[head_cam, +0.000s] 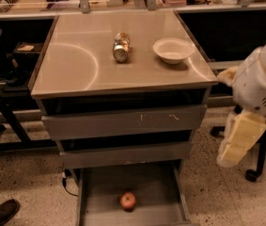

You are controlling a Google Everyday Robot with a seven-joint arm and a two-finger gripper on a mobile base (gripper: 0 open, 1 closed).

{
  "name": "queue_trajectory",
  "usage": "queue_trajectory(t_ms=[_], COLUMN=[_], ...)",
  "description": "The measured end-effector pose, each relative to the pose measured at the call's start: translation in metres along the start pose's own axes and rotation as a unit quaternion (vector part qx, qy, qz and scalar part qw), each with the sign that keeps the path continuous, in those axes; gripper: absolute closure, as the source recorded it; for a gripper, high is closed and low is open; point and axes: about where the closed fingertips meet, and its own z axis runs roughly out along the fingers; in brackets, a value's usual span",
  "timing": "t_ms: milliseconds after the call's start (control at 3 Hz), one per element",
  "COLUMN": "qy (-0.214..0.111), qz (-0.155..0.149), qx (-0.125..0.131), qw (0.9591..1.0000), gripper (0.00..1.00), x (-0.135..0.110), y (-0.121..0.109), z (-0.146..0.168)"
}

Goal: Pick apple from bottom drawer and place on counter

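The apple (128, 200) is small and red-orange and lies on the flat grey floor of the open bottom drawer (158, 189), near its front middle. The two drawers above it are pushed in. The counter (76, 65) is a glossy beige top with a curved arc mark. My arm's white and cream casing (252, 98) hangs at the right edge, beside the cabinet and above the drawer's level. My gripper itself is in view, below that casing.
A silver can (121, 47) lies on its side on the counter, with a white bowl (173, 50) to its right. An office chair base (251, 174) stands behind my arm at the right. A dark shoe (1, 213) is at the lower left, and a cable (66, 182) hangs by the drawer.
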Motion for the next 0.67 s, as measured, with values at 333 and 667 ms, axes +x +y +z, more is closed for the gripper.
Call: queue_trajectory(t_ms=[333, 667], qy=[-0.015, -0.008], qz=[0.007, 0.015], qx=[-0.029, -0.086], qw=[0.9994, 0.9961], gripper=[0.0, 0.0], x=[-0.005, 0.001], y=[0.036, 0.082], z=[0.061, 0.143])
